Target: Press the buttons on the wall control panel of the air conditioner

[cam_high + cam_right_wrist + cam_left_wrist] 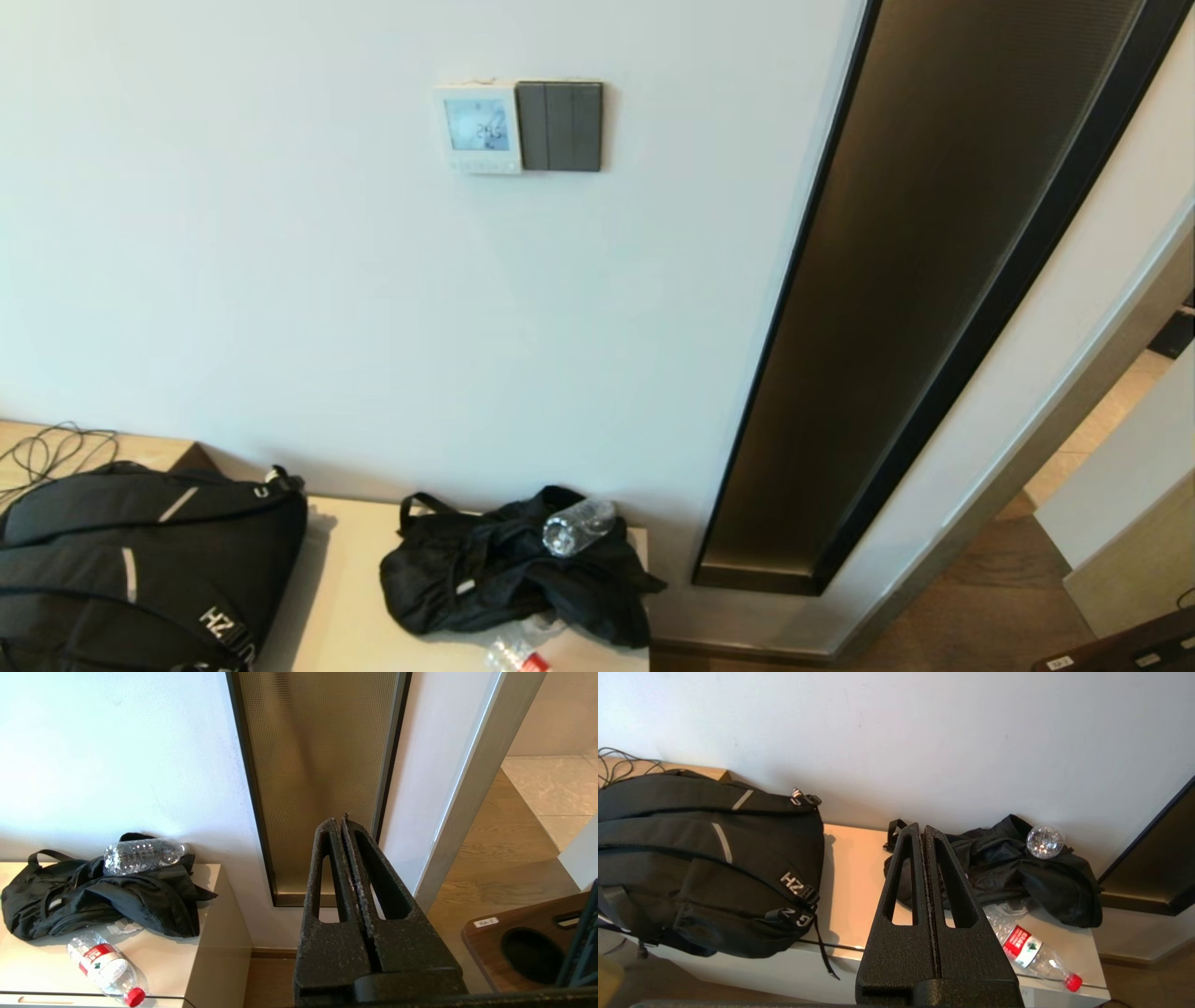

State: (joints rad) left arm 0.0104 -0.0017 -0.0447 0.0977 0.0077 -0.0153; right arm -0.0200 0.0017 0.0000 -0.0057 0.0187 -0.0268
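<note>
Your thermostat sits touching the grey switch plate's left edge; aim badly and you'll hit rockers (both left gripper and right gripper closed, far below), missing the buttons.

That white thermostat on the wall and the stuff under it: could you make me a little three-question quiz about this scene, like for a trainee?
1. True or false: the wall control panel sits directly beside a dark grey switch plate.
2. Multiple choice: the clear bottle without a label rests on A) the big backpack, B) the crumpled black bag, C) the floor.
3. Fill in: both the left hand and the right hand have their fingers ____.

Key: 1 true; 2 B; 3 shut, neither holding anything nor near the buttons.
</note>
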